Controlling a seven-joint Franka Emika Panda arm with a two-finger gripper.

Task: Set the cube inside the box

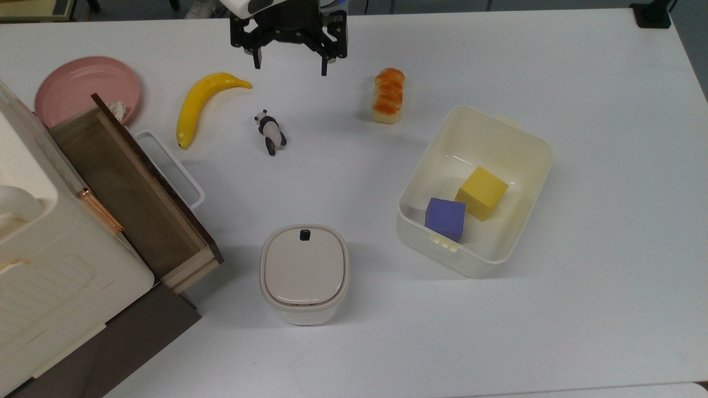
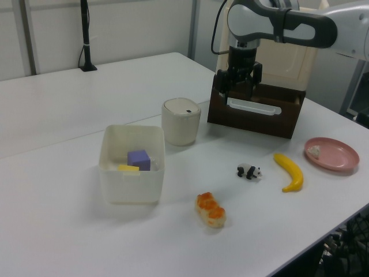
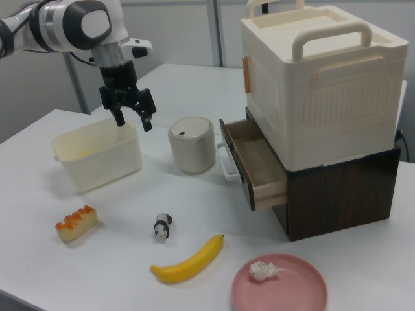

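The pale-yellow cube (image 1: 481, 192) lies inside the cream-white box (image 1: 487, 138), tilted and touching a purple-blue cube (image 1: 446, 219). In the left view, the yellow cube (image 2: 129, 168) shows low in the box (image 2: 130, 187) in front of the purple one (image 2: 139, 158). My gripper (image 1: 290, 67) hangs open and empty near the table's far edge, well off to the top view's upper left of the box, between the banana and the bread. In the left view the gripper (image 2: 236, 86) hangs in front of the wooden drawer. In the right view the gripper (image 3: 133, 123) hangs above the box's (image 3: 97, 159) right end.
A banana (image 1: 202, 102), a toy panda (image 1: 270, 132) and a bread loaf (image 1: 389, 95) lie on the table's far half. A lidded cream container (image 1: 304, 273) stands in front. An open wooden drawer (image 1: 133, 188) and a pink plate (image 1: 86, 85) are at the top view's left.
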